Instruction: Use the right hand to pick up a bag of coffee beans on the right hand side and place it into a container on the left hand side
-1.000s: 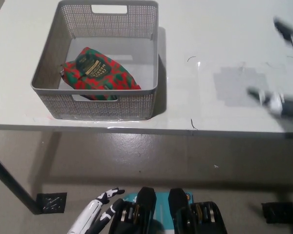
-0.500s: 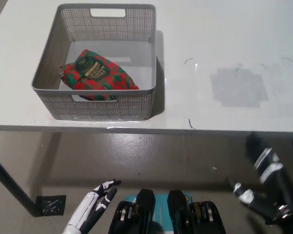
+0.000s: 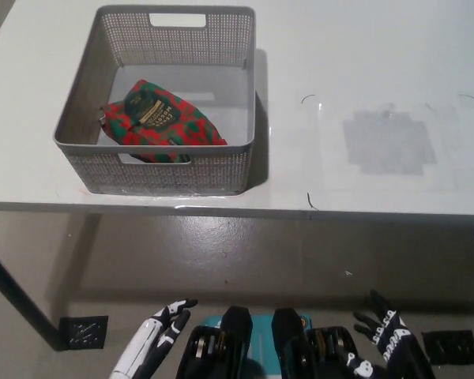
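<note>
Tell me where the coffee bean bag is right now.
In the head view, the red-and-green coffee bag lies inside the grey mesh basket on the table's left side, toward the basket's front-left.

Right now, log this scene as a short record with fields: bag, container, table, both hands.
bag: red and green coffee bag lying flat inside the basket, dark label facing up
container: grey mesh basket on the table's left part, near the front edge
table: white table, a grey patch on its right part
left hand: white left hand low at the lower left, below the table edge, open, holding nothing
right hand: black right hand low at the lower right, open, holding nothing
task state: bag in the basket
</note>
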Motion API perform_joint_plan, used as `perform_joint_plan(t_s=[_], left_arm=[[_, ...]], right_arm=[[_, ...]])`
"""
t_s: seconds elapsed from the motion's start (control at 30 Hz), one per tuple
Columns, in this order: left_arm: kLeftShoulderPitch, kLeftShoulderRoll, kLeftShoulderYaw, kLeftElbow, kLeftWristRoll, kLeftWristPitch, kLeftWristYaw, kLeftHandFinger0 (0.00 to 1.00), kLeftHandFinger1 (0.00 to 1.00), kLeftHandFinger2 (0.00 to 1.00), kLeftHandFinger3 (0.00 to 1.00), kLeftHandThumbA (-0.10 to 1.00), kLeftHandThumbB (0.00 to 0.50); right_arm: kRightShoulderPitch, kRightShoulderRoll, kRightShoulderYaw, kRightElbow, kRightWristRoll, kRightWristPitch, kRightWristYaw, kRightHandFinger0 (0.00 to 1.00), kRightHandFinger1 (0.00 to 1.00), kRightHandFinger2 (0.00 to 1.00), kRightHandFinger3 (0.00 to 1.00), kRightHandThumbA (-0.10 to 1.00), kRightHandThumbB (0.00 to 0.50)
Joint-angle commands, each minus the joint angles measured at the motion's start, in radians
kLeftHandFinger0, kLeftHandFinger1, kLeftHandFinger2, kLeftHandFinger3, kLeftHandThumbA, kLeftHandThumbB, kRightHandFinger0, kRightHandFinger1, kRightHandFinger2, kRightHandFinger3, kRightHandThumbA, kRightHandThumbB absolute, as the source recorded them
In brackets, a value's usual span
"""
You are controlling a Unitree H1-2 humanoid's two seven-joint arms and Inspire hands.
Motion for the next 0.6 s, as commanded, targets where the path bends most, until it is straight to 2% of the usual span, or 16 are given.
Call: perform_joint_plan(t_s=[0.0, 0.13, 0.23, 0.57], left_arm=[[-0.003, -0.004, 0.016, -0.015, -0.002, -0.037, 0.038, 1.00, 1.00, 1.00, 1.00, 1.00, 0.319], [0.014, -0.002, 0.016, -0.031, 0.000, -0.036, 0.036, 1.00, 1.00, 1.00, 1.00, 1.00, 0.316], [-0.026, -0.002, 0.018, -0.024, -0.005, -0.028, 0.030, 1.00, 1.00, 1.00, 1.00, 1.00, 0.317], [-0.041, -0.004, 0.024, -0.023, -0.006, -0.032, 0.034, 1.00, 1.00, 1.00, 1.00, 1.00, 0.307]], right_arm=[[-0.033, -0.013, 0.015, 0.008, -0.002, -0.090, -0.018, 0.84, 0.87, 1.00, 1.00, 0.92, 0.094], [-0.018, -0.015, 0.029, 0.007, -0.019, -0.091, -0.029, 0.81, 0.84, 1.00, 1.00, 0.92, 0.107], [-0.046, -0.021, 0.029, 0.019, -0.023, -0.097, -0.040, 0.82, 0.84, 1.00, 1.00, 0.93, 0.077], [-0.054, -0.040, 0.074, 0.008, -0.074, -0.087, -0.060, 0.80, 0.84, 1.00, 1.00, 0.87, 0.064]])
